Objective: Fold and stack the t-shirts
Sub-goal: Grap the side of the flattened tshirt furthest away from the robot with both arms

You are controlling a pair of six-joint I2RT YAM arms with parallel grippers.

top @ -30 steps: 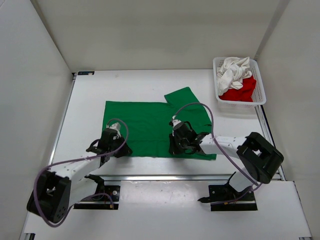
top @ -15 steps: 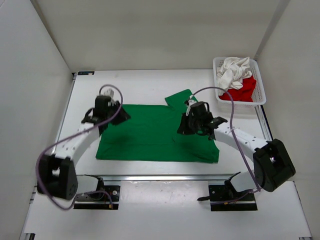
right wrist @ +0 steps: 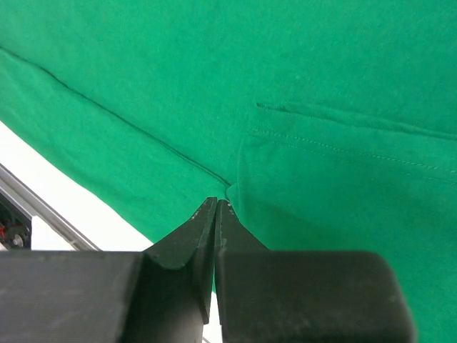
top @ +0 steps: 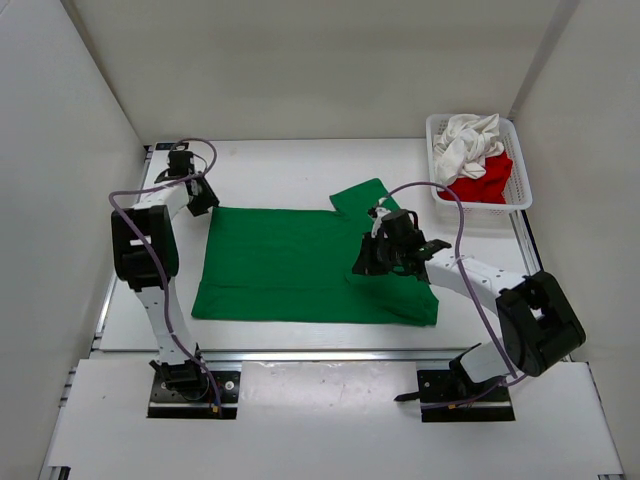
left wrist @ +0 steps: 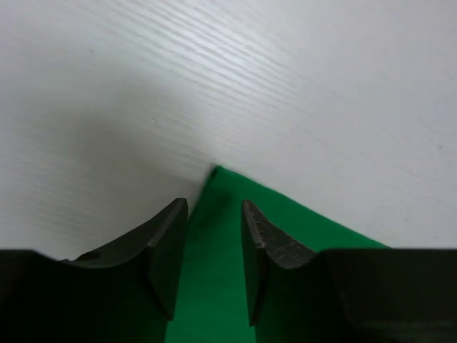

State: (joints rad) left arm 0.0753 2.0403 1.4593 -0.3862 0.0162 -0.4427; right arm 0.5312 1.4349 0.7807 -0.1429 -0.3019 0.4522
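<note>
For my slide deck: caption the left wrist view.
Left hand, open, above a corner of the green t-shirt on the white table.

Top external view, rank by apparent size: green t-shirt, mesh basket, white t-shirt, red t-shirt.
1. green t-shirt, spread on the table, by far the largest.
2. white mesh basket.
3. white t-shirt and red t-shirt: not ranked. Both are bunched in the basket and their visible parts look about alike.

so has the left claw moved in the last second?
Yes. The left claw went from the green t-shirt's near-left corner up to its far-left corner.
</note>
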